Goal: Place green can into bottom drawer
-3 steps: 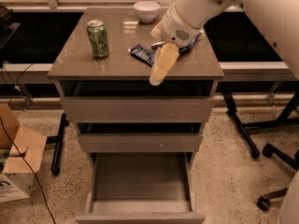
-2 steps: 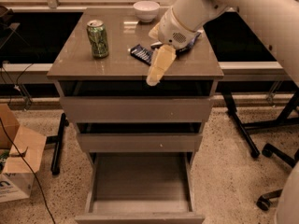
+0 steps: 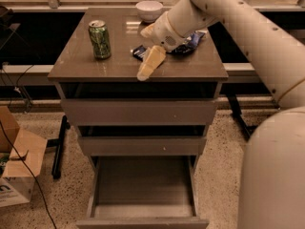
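One can point(image 3: 99, 39) stands left of my gripper point(image 3: 150, 63), apart; drawer point(image 3: 143, 187) pulled out; my grip is fully open.

The single camera sits high and close, looking steeply down and forward at the front of the grey-brown three-drawer cabinet point(image 3: 138, 111). The wide, shallow, pulled-out bottom drawer point(image 3: 143, 187) reaches the lower edge. The thick white arm point(image 3: 267, 56) enters large from the right, its pale gripper point(image 3: 151, 61) over the cabinet top's front middle.
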Robot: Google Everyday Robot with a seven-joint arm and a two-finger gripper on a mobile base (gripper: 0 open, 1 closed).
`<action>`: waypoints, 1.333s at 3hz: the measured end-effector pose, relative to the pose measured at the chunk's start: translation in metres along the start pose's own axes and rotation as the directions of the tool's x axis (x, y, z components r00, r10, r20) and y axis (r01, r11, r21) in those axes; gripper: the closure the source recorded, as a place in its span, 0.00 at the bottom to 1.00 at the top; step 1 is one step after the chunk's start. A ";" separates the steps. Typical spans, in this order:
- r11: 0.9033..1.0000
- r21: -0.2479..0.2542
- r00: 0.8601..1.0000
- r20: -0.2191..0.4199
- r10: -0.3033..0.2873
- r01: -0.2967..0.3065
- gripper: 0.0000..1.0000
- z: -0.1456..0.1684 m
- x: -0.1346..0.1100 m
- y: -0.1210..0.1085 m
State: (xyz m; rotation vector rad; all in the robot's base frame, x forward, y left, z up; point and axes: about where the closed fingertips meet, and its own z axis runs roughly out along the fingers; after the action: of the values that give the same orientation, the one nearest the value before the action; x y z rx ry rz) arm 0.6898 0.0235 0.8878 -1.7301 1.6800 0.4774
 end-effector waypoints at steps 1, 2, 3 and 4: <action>1.000 -0.001 0.994 0.111 0.012 -0.012 0.00 0.022 0.001 -0.027; 1.000 -0.007 0.979 0.206 0.017 -0.015 0.00 0.043 -0.006 -0.050; 1.000 -0.019 0.965 0.261 0.018 -0.014 0.00 0.061 -0.018 -0.065; 0.999 -0.031 0.952 0.305 0.015 -0.006 0.00 0.077 -0.031 -0.076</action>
State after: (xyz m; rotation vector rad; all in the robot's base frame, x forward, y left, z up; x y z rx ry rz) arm 0.7751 0.0946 0.8701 -1.5753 1.4672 0.7388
